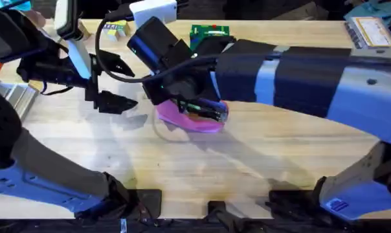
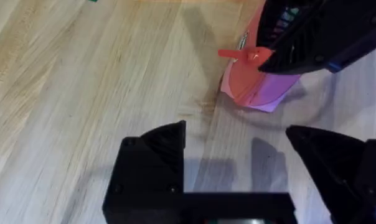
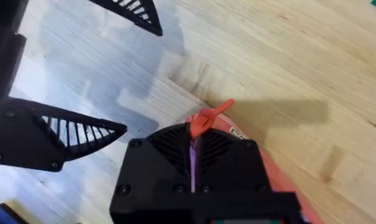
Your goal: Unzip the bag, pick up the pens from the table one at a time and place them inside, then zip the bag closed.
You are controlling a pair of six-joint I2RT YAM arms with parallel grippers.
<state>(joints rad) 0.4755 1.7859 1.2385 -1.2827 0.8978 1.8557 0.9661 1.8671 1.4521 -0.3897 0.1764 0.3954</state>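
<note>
The pink bag [image 1: 190, 122] lies on the light wood table [image 1: 260, 155] near the middle. My right gripper [image 1: 173, 103] reaches across and sits on the bag's left end. In the right wrist view its fingers [image 3: 169, 149] are shut, with a thin strip of pink between them and the red zipper pull [image 3: 206, 117] sticking out past the tips. The pull [image 2: 241, 55] also juts from under the right arm's black finger in the left wrist view. My left gripper [image 1: 118, 85] hovers open just left of the bag [image 2: 256, 87], nothing between its fingers [image 2: 157, 152]. The pens are out of view.
A small green board [image 1: 209, 32] stands at the back behind the bag, and a yellow box [image 1: 118, 28] is at the back left. Packaged items [image 1: 370, 29] lie at the back right. A metal object [image 1: 14, 97] sits at the left edge.
</note>
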